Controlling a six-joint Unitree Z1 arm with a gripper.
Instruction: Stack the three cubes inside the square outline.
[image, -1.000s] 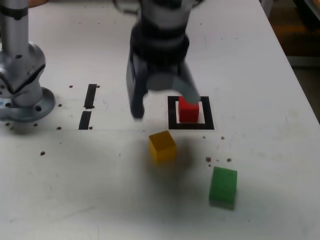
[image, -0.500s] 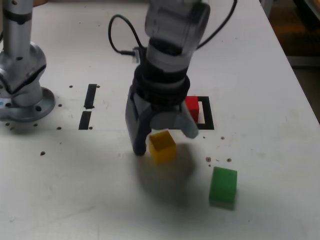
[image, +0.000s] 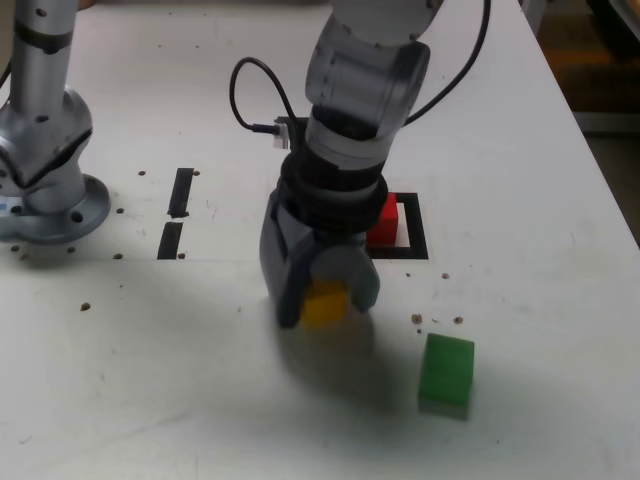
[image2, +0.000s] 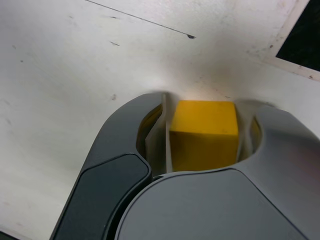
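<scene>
The yellow cube (image: 322, 300) rests on the white table, just in front of the square outline (image: 411, 232) in the exterior view. My gripper (image: 326, 312) points down over it, and its fingers press both sides of the yellow cube (image2: 202, 130), so the gripper (image2: 202, 107) is shut on it. Inside the outline stands the red cube (image: 383, 222), partly hidden behind my wrist. The green cube (image: 446, 372) lies alone toward the exterior view's lower right.
The arm's metal base (image: 45, 170) stands at the exterior view's left. Two short black bar marks (image: 180, 192) lie between the base and the gripper. A black cable (image: 250, 100) loops behind the wrist. The table's edge runs down the exterior view's right side.
The gripper came forward from beside the red cube, dropped over the yellow cube, and its jaws closed from wide open onto it. The red and green cubes stayed put.
</scene>
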